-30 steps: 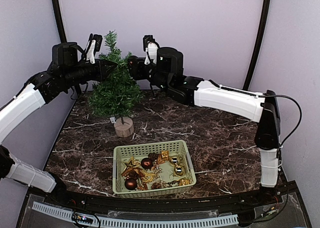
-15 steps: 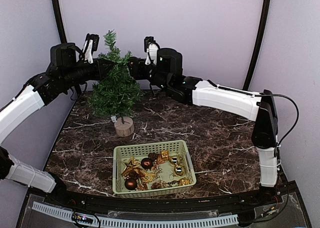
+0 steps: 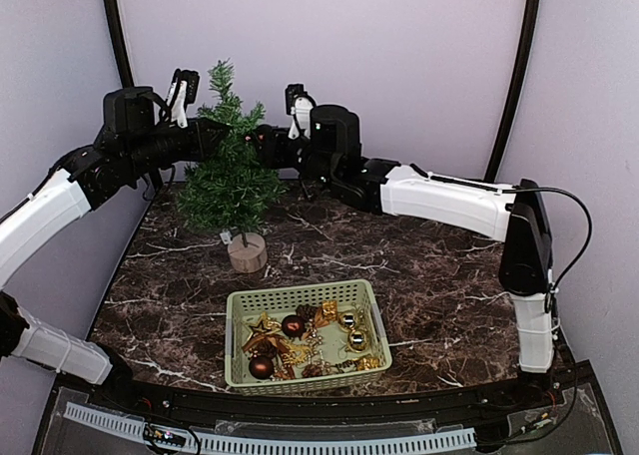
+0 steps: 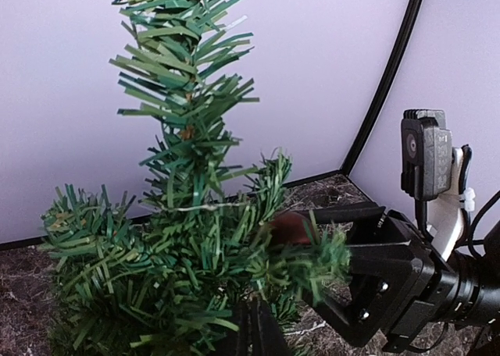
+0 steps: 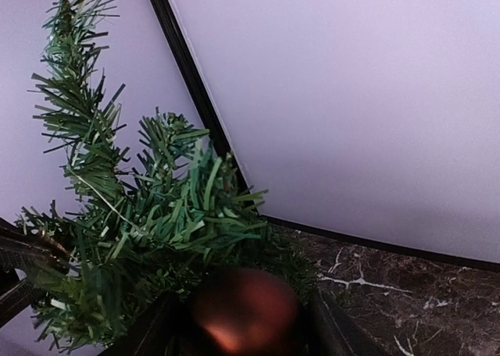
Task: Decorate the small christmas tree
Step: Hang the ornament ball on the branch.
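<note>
The small christmas tree (image 3: 232,171) stands at the back left of the table on its round wooden stump (image 3: 248,252). My left gripper (image 3: 222,134) reaches in from the left near the upper branches. In the left wrist view that gripper (image 4: 254,326) is shut, its tips buried among the needles. My right gripper (image 3: 260,141) comes in from the right and is shut on a dark red ball ornament (image 5: 246,309), pressed against a branch. The same red ball (image 4: 291,227) shows through the needles in front of the right gripper's black fingers (image 4: 367,254).
A pale green basket (image 3: 232,327) sits at the front centre with red balls (image 3: 293,325), a gold star (image 3: 262,327) and several gold ornaments. The flat back wall stands close behind the tree. The marble table (image 3: 449,265) stretches to the right.
The right arm has slid a little to the left, bringing the red ball deeper into the tree's branches. The left arm has barely moved.
</note>
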Robot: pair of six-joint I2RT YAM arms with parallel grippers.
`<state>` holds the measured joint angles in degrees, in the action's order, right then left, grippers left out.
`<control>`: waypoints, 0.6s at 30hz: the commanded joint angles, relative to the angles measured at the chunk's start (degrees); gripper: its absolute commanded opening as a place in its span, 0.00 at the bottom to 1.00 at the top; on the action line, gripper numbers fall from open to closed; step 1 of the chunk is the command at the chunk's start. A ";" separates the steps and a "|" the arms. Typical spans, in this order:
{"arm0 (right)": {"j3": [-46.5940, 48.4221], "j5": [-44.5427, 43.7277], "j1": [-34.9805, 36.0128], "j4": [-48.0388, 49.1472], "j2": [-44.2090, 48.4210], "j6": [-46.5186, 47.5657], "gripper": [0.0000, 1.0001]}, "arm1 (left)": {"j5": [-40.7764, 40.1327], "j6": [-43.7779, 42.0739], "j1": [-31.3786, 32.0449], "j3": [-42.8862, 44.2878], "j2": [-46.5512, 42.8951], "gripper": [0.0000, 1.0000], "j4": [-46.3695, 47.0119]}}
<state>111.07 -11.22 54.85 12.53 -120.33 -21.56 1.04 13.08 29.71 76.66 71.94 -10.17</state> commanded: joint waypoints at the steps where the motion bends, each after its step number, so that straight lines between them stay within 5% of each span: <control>1: -3.56 -0.02 -0.54 2.19 4.31 -0.27 0.61 | 3.17 -0.31 -0.53 -1.47 -2.47 0.18 0.87; 10: -15.38 -1.59 -0.54 4.82 13.86 0.12 0.83 | 3.96 0.48 -0.54 -4.71 -10.61 0.48 -2.79; 18: -24.16 -2.82 -0.53 3.84 23.53 1.47 0.93 | 5.39 2.15 -0.53 -6.56 -15.92 0.64 -7.94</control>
<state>89.89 -12.64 54.70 14.26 -101.65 -21.26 4.93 13.96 29.45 72.07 57.98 -15.03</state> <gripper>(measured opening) 0.916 0.612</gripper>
